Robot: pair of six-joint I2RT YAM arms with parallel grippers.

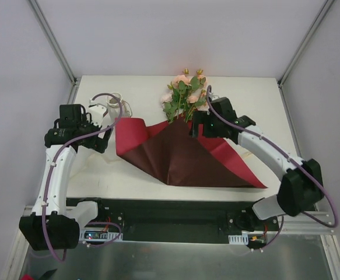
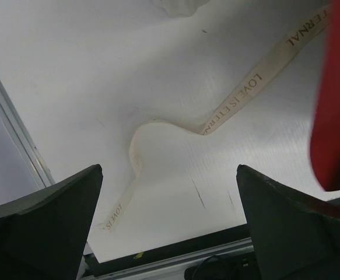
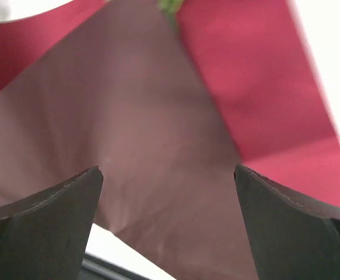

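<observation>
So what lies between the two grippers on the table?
In the top view, the red wrapping paper, its darker underside folded up, spans the stretch between the left gripper and the right gripper. The bouquet pokes out at its far edge.

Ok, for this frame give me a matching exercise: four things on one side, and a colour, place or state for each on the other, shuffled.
1 ribbon
2 wrapping paper
3 flowers
4 right gripper

A open, over the paper's dark flap
B pink, near the far edge of the table
C cream, printed with words
D red, one flap folded over

Pairs: 1-C, 2-D, 3-B, 4-A.
</observation>
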